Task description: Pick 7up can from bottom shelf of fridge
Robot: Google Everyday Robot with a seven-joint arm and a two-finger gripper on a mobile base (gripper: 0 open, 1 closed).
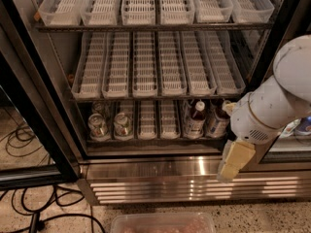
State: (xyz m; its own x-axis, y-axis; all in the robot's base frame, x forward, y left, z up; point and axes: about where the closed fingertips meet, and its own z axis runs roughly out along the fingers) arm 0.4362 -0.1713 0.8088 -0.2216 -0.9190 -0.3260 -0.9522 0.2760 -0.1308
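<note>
The fridge (41, 115) stands open, with tiers of white slotted lanes. On the dim bottom shelf (155, 141), three small silver-lidded cans stand in the left lanes: two, one (98, 125) behind the other, and one (122, 125). I cannot tell which is the 7up can. My gripper (232, 160) hangs down at the lower right, in front of the steel base. It is well right of the cans, below shelf level and outside the fridge. My white arm (272, 106) covers the shelf's right end.
Two brown-liquid bottles with white caps (196, 119) (216, 123) stand in the right lanes of the bottom shelf. The upper tiers (146, 67) hold no drinks. The ribbed steel grille (160, 183) runs below. Black cables (29, 212) lie on the floor at the left. A clear plastic tub (163, 223) sits at the bottom.
</note>
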